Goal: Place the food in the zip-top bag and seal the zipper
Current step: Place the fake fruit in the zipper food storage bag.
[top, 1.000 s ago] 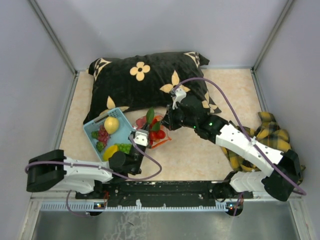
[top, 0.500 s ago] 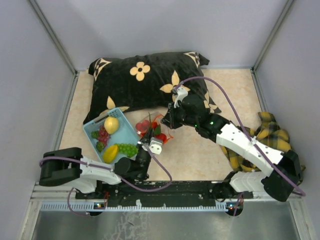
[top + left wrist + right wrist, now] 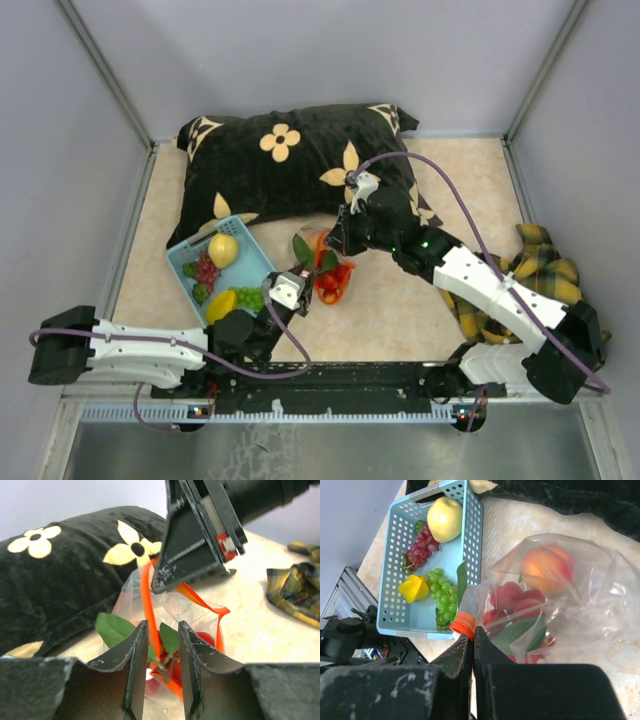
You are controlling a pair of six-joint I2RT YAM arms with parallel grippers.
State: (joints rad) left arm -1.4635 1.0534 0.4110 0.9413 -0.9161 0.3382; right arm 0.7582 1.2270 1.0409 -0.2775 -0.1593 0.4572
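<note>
The right fingers (image 3: 467, 642) pinch the zipper (image 3: 462, 621) of the zip-top bag (image 3: 590, 595), which holds a peach (image 3: 545, 567) and strawberries (image 3: 512, 597). The left fingers (image 3: 141, 635), spread, face it. Grapes (image 3: 442, 587) and an apple (image 3: 445, 517) wait in the basket (image 3: 472, 527) beside them, and the bag is not yet sealed.

- The pale beige surface (image 3: 390, 315) is walled on three sides.
- A black flowered pillow (image 3: 290, 165) lies across its far end.
- A light blue basket (image 3: 247, 266) sits near-left, just beside the pillow.
- A yellow plaid cloth (image 3: 545, 262) is bunched at the right edge.
- The zip-top bag (image 3: 336, 282) seems to rest its bottom mid-surface.
</note>
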